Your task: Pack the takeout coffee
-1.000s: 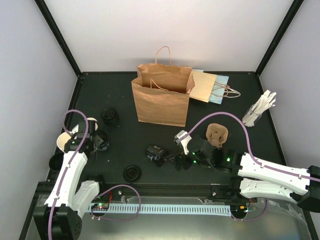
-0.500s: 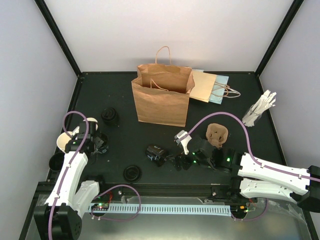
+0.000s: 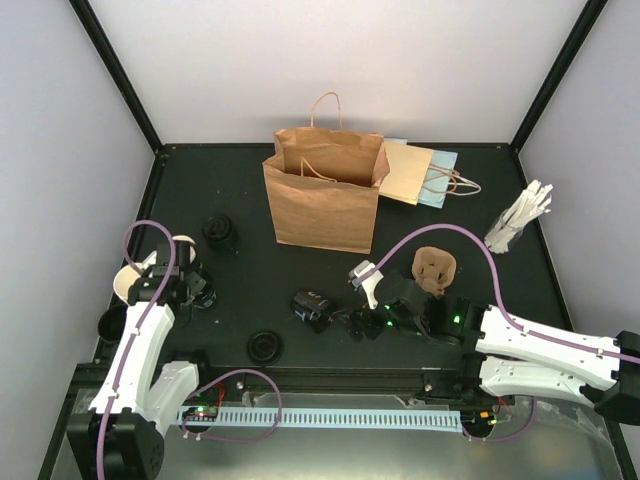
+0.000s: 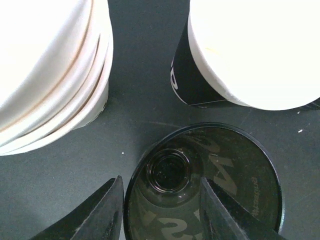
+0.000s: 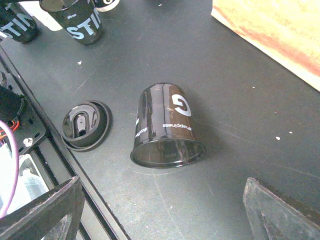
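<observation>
A cream-white paper cup with a black sleeve [image 4: 260, 50] [image 3: 184, 243] stands upright at the table's left. Just in front of it is a black see-through cup [image 4: 240, 170] [image 3: 203, 282]. My left gripper [image 4: 161, 182] [image 3: 193, 286] hangs over that black cup, open: one finger is outside the rim, the other is inside, and neither presses the wall. A second black cup [image 5: 167, 127] [image 3: 312, 308] lies on its side in mid-table. My right gripper [image 5: 162, 215] [image 3: 352, 325] hovers wide open above its mouth, holding nothing.
A stack of white cups [image 4: 50, 75] [image 3: 124, 283] leans beside the sleeved cup. Black lids lie at the front [image 5: 86, 125] [image 3: 264, 347] and further back on the left [image 3: 220, 232]. A brown paper bag [image 3: 325, 195] stands open behind. A pulp carrier [image 3: 434, 270] sits on the right.
The left jaws have parted from a shut pinch on the black cup's wall. The cup stays standing. The right arm has not moved.
</observation>
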Action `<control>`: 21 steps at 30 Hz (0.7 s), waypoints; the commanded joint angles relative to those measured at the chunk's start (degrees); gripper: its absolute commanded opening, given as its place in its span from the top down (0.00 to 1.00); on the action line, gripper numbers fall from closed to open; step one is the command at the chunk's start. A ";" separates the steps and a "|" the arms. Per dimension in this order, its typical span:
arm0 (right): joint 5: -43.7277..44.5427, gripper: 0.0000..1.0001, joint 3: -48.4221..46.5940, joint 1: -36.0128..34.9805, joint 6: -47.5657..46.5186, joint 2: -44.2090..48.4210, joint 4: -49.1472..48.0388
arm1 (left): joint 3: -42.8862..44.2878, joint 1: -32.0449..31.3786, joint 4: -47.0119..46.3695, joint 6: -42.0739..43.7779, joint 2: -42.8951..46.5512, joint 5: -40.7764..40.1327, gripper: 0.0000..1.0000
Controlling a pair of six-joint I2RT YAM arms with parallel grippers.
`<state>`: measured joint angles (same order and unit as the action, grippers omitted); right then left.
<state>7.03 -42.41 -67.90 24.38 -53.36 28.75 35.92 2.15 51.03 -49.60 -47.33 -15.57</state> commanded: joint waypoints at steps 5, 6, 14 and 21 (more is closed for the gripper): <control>0.78 0.11 -0.38 -0.13 0.40 0.61 -0.57 | 6.58 0.36 5.61 0.47 -0.74 -0.02 0.49; 0.79 0.11 -0.39 -0.13 0.40 0.60 -0.59 | 7.27 0.33 6.33 0.45 -0.94 0.06 0.46; 0.78 0.10 -0.80 -0.11 0.05 0.29 -0.63 | 10.77 0.31 9.69 1.51 -1.84 2.74 0.42; 0.47 0.08 -0.82 -0.13 1.00 -0.95 -0.53 | 13.88 0.25 9.73 9.81 -1.84 12.84 0.41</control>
<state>7.01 -42.41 -67.90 24.47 -53.45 28.75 46.44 2.20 60.01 -46.26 -49.21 -10.28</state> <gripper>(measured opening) 0.909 0.585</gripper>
